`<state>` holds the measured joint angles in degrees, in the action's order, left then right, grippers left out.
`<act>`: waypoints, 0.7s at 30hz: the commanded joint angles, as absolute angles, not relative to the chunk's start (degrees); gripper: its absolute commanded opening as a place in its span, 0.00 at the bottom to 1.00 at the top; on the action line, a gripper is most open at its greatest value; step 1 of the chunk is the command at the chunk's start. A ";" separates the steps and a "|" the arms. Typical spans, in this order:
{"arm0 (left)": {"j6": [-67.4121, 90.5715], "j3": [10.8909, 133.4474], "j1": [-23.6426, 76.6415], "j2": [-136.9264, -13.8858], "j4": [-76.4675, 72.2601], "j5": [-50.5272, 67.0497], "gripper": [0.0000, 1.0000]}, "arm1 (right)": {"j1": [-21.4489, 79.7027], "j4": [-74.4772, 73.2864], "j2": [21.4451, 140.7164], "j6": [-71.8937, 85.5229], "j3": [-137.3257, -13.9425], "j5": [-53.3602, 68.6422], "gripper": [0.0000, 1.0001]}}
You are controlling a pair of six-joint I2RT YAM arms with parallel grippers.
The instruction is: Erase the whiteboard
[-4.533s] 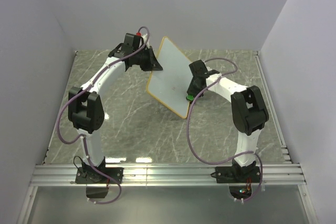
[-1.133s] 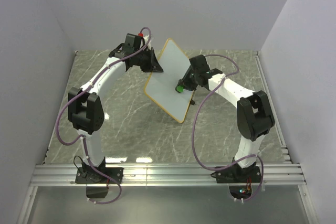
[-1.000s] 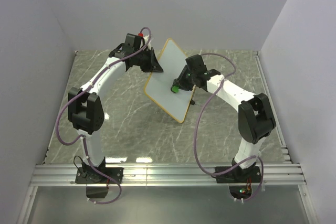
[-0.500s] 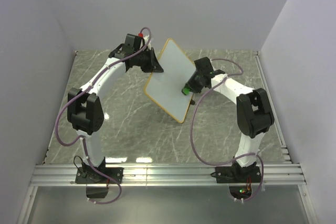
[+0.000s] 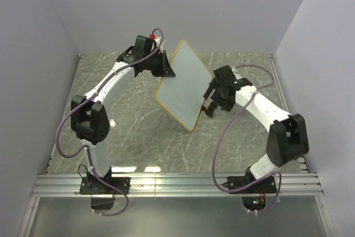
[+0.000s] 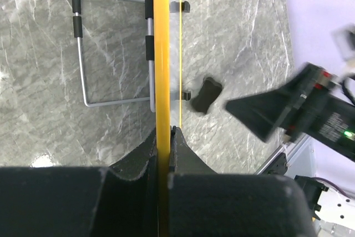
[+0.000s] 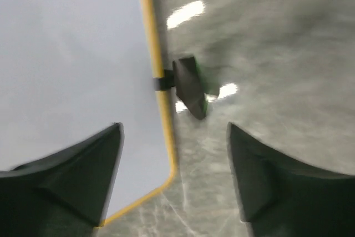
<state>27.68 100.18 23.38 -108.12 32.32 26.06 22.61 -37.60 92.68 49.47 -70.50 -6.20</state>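
The whiteboard (image 5: pixel 180 84) stands tilted over the table's middle, white face toward the right arm, with an orange-yellow frame. My left gripper (image 5: pixel 164 68) is shut on its upper left edge; in the left wrist view the board's yellow frame (image 6: pixel 161 54) runs edge-on between the left gripper's (image 6: pixel 165 132) closed fingers. My right gripper (image 5: pixel 212 102) hangs open just right of the board's lower edge, holding nothing. In the right wrist view, the right gripper (image 7: pixel 175 127) frames the board's lower corner (image 7: pixel 72 54). A small dark eraser block with a green edge (image 7: pixel 189 87) is in the air beside the frame; the eraser (image 6: pixel 205 94) is free of both grippers.
A bent wire stand (image 6: pixel 83 54) juts from the board's back, and small black feet (image 6: pixel 186 95) stick out from its frame. The grey marble table (image 5: pixel 133 126) is walled on three sides. An aluminium rail (image 5: pixel 177 184) runs along the near edge.
The right gripper has drawn back to the right off the board, then opened and let go of the green eraser. The eraser is now in the air. The left gripper still holds the board.
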 commanded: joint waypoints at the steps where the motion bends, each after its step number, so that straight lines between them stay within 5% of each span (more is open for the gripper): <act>1: 23.20 101.06 26.28 -111.88 40.51 23.03 0.00 | 20.13 -49.56 87.81 48.16 -65.85 -14.94 0.93; 2: 23.38 101.60 26.28 -112.15 41.13 22.77 0.00 | 19.78 -50.27 85.71 48.43 -64.09 -15.20 0.99; 8: 24.78 105.20 26.28 -114.87 42.89 20.83 0.01 | 19.25 -47.03 83.23 49.04 -52.83 -11.35 1.00; 15: 25.49 108.19 26.28 -115.67 43.42 19.69 0.37 | 19.34 -47.02 85.34 46.67 -55.54 -11.25 1.00; 21: 25.49 111.17 26.19 -115.14 44.38 18.55 0.49 | 19.25 -47.64 84.29 45.18 -57.83 -12.04 1.00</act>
